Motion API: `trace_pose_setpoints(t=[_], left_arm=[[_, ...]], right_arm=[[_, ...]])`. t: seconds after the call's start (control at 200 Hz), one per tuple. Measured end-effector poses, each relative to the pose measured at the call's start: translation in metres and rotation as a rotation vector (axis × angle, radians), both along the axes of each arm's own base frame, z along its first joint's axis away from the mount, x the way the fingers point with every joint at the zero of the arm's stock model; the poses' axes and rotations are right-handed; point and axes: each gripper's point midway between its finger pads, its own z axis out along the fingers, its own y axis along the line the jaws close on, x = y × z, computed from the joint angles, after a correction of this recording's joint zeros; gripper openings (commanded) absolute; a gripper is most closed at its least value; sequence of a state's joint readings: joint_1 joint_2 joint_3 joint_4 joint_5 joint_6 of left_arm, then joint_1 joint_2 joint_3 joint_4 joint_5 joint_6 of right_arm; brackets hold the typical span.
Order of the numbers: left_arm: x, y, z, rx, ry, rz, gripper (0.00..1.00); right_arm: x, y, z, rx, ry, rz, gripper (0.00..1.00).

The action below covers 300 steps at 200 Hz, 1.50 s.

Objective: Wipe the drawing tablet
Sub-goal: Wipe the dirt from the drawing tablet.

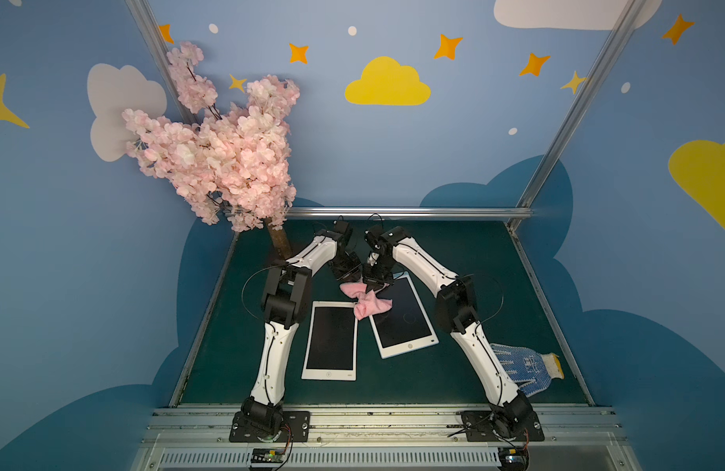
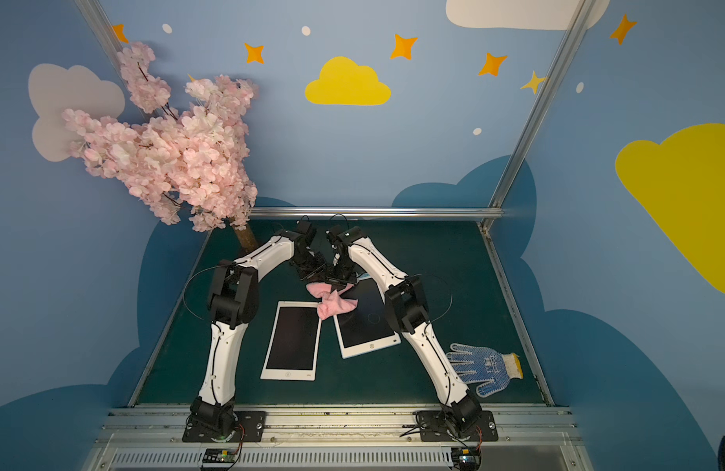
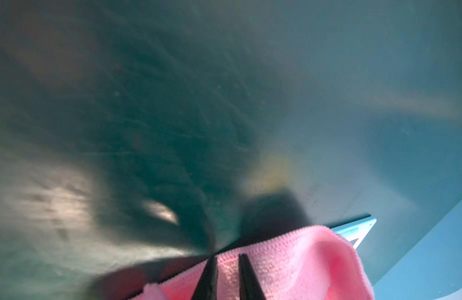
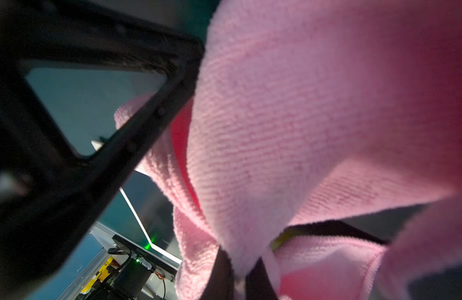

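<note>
- The left gripper [image 3: 227, 257] has its black fingers nearly together, pinching a fold of the pink microfibre cloth [image 1: 369, 304].
- The right gripper [image 4: 240, 259], just beside it, is clamped tight on the same cloth.
- The cloth sags onto the far end of the blue-rimmed, dark-screened drawing tablet [image 1: 405, 322], which lies skewed on the dark green tabletop [image 1: 475, 253].
- A white-rimmed tablet [image 1: 331, 340] lies alongside.
- A blue-dotted white knit glove [image 1: 524, 367] lies near the right arm.

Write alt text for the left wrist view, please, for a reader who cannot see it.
Close up, two dark jaws pinch a fold of pink cloth. Behind it lie the blurred green table and the pale-blue corner of a tablet.
</note>
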State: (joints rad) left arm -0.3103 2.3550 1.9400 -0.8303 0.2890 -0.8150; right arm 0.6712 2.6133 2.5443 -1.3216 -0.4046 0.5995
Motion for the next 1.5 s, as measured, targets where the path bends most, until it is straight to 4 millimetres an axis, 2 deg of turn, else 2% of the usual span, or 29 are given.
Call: trace_pose_setpoints(t=[0.095, 0.255, 0.38, 0.621, 0.726, 0.886, 0.951, 1.061, 1.141, 1.231, 1.391, 1.502], left_arm=[[0.001, -0.001, 0.002, -0.005, -0.002, -0.001, 0.18], [0.005, -0.003, 0.007, -0.017, -0.018, -0.003, 0.18], [0.008, -0.005, 0.011, -0.024, -0.027, -0.004, 0.18], [0.009, -0.008, 0.015, -0.039, -0.033, -0.007, 0.18], [0.009, -0.008, 0.016, -0.043, -0.032, -0.008, 0.17], [0.008, -0.010, 0.016, -0.052, -0.029, -0.011, 0.16], [0.006, -0.012, 0.016, -0.057, -0.025, -0.016, 0.16], [0.003, -0.015, 0.014, -0.060, -0.017, -0.022, 0.16], [0.000, -0.018, 0.012, -0.060, -0.010, -0.029, 0.17], [-0.002, -0.021, 0.012, -0.063, -0.008, -0.037, 0.17], [-0.004, -0.026, 0.012, -0.066, -0.007, -0.047, 0.16], [-0.005, -0.027, 0.013, -0.069, -0.006, -0.049, 0.16]], right_arm=[[-0.013, -0.009, -0.007, -0.034, 0.056, -0.004, 0.00], [-0.047, -0.026, -0.023, -0.117, 0.159, 0.010, 0.00], [-0.069, -0.032, -0.016, -0.146, 0.178, 0.036, 0.00], [-0.093, -0.036, 0.006, -0.161, 0.162, 0.073, 0.00], [-0.084, -0.029, 0.015, -0.144, 0.131, 0.074, 0.00], [-0.041, -0.011, 0.026, -0.066, 0.053, 0.042, 0.00], [-0.031, -0.015, 0.020, -0.066, 0.053, 0.027, 0.00], [-0.034, -0.032, 0.004, -0.115, 0.107, 0.017, 0.00], [-0.049, -0.046, -0.007, -0.165, 0.159, 0.030, 0.00], [-0.079, -0.060, -0.014, -0.222, 0.225, 0.059, 0.00], [-0.132, -0.077, -0.005, -0.273, 0.268, 0.121, 0.00], [-0.149, -0.074, 0.003, -0.274, 0.257, 0.148, 0.00]])
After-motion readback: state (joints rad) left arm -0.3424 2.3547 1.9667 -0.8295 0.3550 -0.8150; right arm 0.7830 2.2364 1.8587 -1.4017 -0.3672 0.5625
